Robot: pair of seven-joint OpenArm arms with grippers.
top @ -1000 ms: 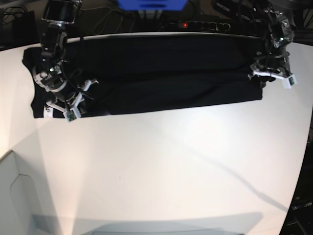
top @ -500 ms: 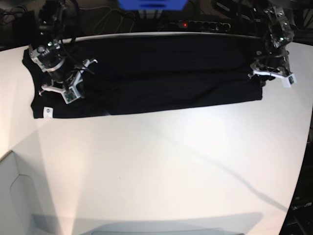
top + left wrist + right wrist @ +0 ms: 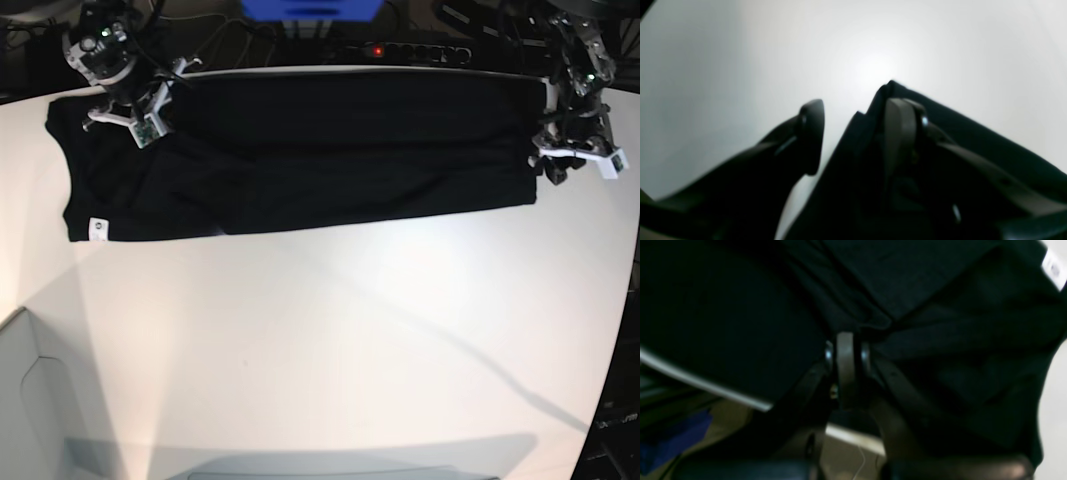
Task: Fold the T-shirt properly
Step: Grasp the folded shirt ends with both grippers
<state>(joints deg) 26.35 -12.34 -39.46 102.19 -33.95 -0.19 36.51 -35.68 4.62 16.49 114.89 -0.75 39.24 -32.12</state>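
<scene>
The black T-shirt [image 3: 330, 150] lies as a long folded band along the back of the white table [image 3: 320, 340], with its small white tag [image 3: 97, 227] at the front left corner. My right gripper [image 3: 130, 112] hovers over the shirt's back left part. In the right wrist view its fingertips [image 3: 846, 353] are pressed together above the dark cloth [image 3: 940, 323], and the tag [image 3: 1053, 268] shows at the top right. My left gripper [image 3: 572, 155] sits at the shirt's right end. In the left wrist view it [image 3: 855, 133] is open, one finger [image 3: 900, 133] over the cloth corner [image 3: 973, 140].
A power strip [image 3: 400, 50] with a red light and a blue object [image 3: 310, 8] stand behind the table's back edge. Cables lie near the back left. A white box [image 3: 20, 400] sits at the front left corner.
My right gripper has moved from the shirt's front left corner, by the tag, up to its back left part. The tag is now uncovered. My left gripper has shifted slightly to the right.
</scene>
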